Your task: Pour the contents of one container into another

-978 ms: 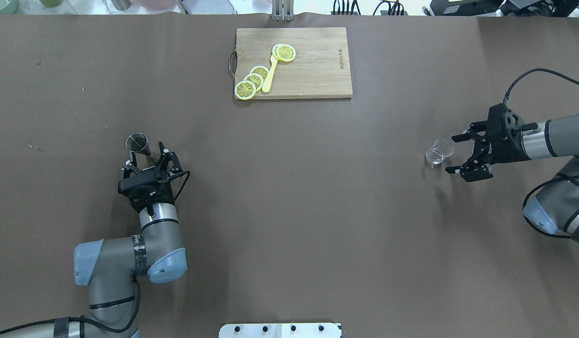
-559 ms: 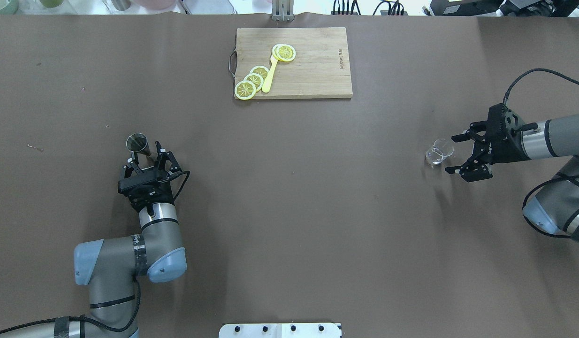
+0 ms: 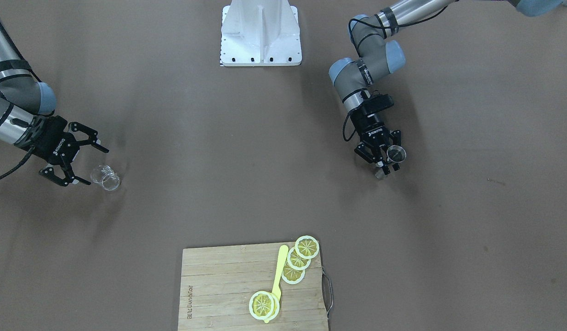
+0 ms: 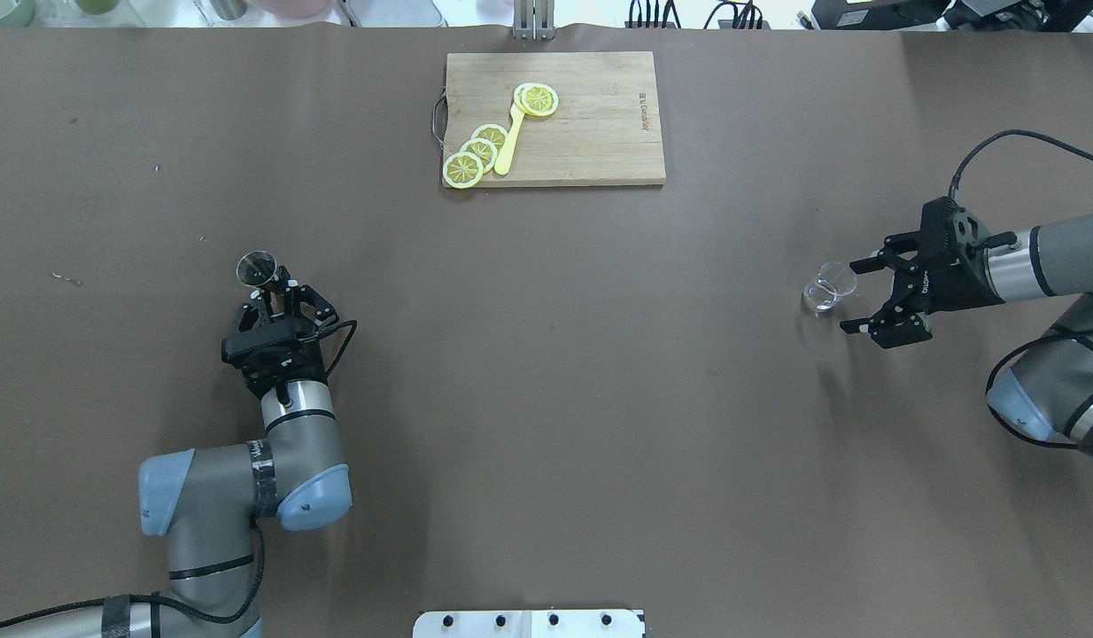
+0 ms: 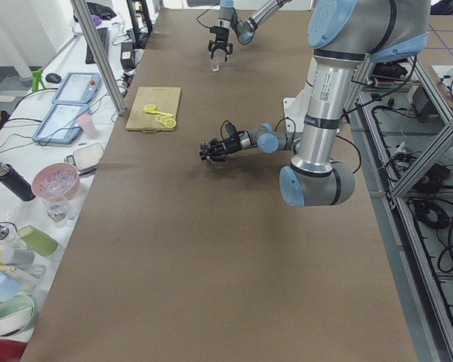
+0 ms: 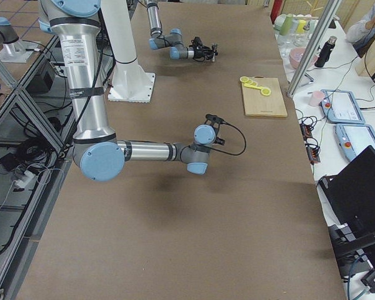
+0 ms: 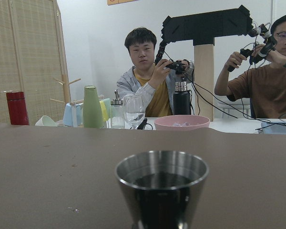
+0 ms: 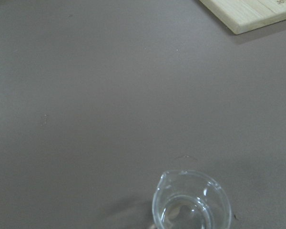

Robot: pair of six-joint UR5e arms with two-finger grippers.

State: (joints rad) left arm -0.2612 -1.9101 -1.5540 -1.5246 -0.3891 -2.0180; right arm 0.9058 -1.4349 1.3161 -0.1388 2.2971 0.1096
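The left claw [image 4: 278,292] clasped the metal jigger [image 4: 257,266]; the right claw [image 4: 855,295] gaped just beside the glass beaker [image 4: 828,285], a wide stretch of bench [image 4: 555,354] between them.

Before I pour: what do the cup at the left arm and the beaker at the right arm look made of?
Cup: apparently stainless steel, polished; its grey wall is mirror-like with reflections.
Beaker: clear glass, possibly plastic; the table shows through it and the rim glints.

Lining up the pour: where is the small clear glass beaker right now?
The small clear glass beaker stands upright at the overhead view's right, just in front of the open right gripper.
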